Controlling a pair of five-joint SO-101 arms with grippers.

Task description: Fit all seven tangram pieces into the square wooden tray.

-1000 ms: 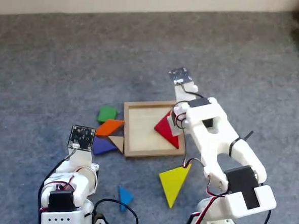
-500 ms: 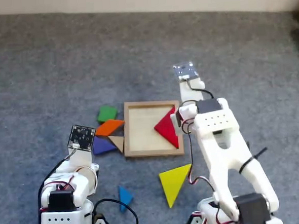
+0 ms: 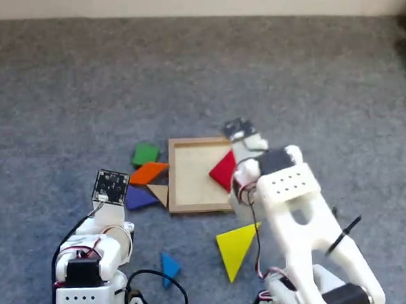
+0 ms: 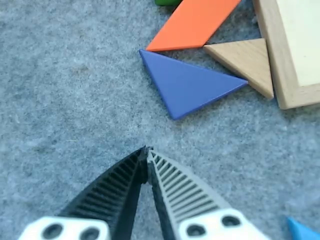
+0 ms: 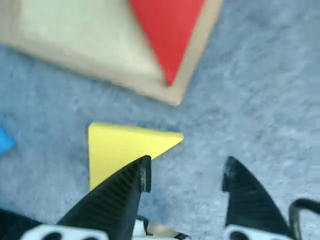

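Observation:
The square wooden tray [image 3: 173, 178] lies mid-table with a red triangle [image 3: 224, 170] against its right side. In the right wrist view my right gripper [image 5: 187, 167] hangs open over the carpet just off the tray's near corner [image 5: 172, 95]; one finger overlaps the yellow triangle [image 5: 117, 147], and the red triangle [image 5: 167, 30] lies beyond. My left gripper [image 4: 146, 150] is shut on nothing, its tips over bare carpet short of the dark blue triangle [image 4: 192, 85]. Past it lie the orange parallelogram [image 4: 197, 22], a wood-coloured triangle [image 4: 245, 60] and the tray's rim [image 4: 272, 55].
A green piece [image 3: 146, 154], the orange parallelogram [image 3: 149, 172], the dark blue triangle [image 3: 140, 197] and the wood triangle [image 3: 159, 192] cluster along the tray's left side. The yellow triangle [image 3: 236, 250] and a small blue triangle [image 3: 170, 265] lie nearer the arm bases.
The right arm has drawn back from the tray's far right side to its near right corner. The red triangle stays in the tray. The left arm has not moved.

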